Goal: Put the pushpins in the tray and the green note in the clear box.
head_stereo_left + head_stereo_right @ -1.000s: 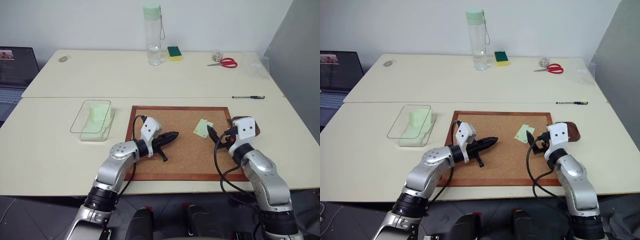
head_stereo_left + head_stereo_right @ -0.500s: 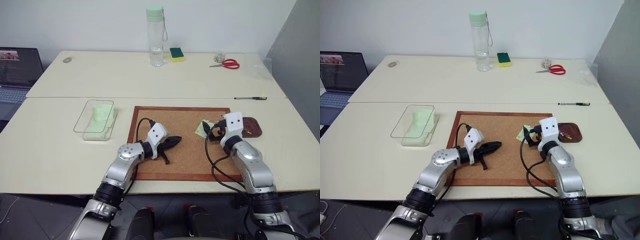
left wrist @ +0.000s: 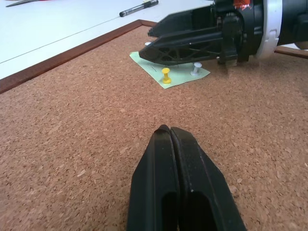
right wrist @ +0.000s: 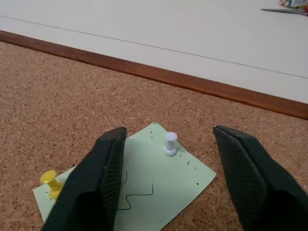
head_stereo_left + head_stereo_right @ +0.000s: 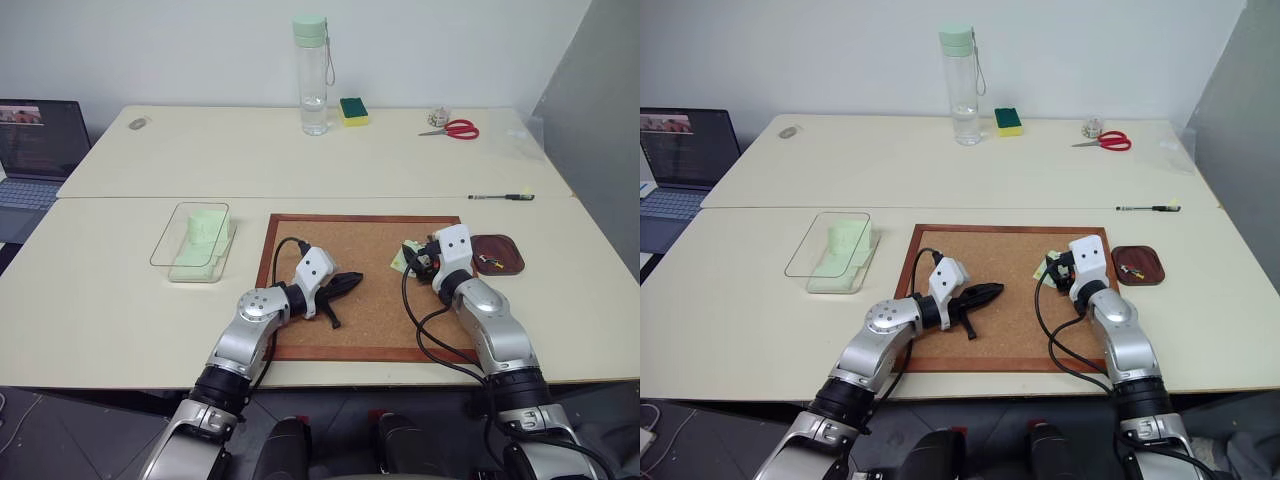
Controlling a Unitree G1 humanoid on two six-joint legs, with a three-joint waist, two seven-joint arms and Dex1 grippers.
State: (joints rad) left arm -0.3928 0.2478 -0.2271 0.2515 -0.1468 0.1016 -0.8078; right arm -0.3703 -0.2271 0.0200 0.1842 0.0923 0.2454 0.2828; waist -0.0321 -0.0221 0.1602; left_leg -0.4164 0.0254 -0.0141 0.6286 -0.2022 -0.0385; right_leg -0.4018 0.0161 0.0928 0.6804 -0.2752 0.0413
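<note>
The right gripper [image 4: 168, 180], jaws parted, straddles the white pushpin [image 4: 170, 143] pinning the pale green square paper note [image 4: 144, 190] to the corkboard [image 5: 330, 240]; closing off-centre could knock the pin or tear paper. The left gripper [image 3: 169, 144] rests closed.

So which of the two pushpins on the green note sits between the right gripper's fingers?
The white pushpin. It stands in the gap of the open right gripper, near the green note's far corner; the yellow pushpin stands outside one finger, at the note's edge.
</note>
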